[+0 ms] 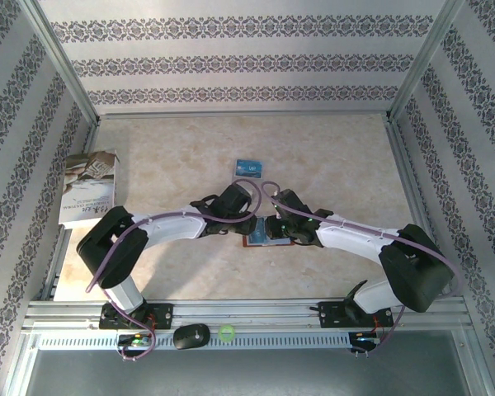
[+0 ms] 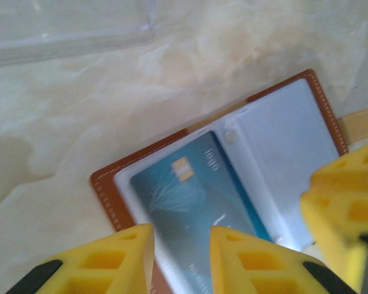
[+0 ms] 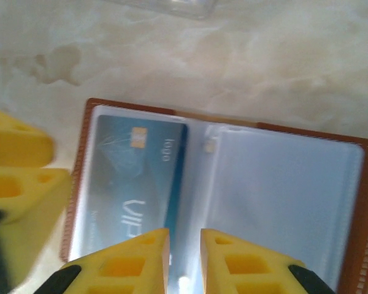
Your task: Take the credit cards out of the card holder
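Upper centre, one credit card (image 1: pixel 247 167) lies free; card holder (image 2: pixel 104 187) holds another card (image 2: pixel 184 205); left gripper (image 2: pixel 181 260), right gripper (image 3: pixel 184 260) narrowed, grip unclear.

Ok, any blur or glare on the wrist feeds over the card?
Left wrist: soft but usable, the credit card and its chip readable in the card holder. Right wrist: smeared at the left edge, a small glare spot on the clear sleeve low centre.
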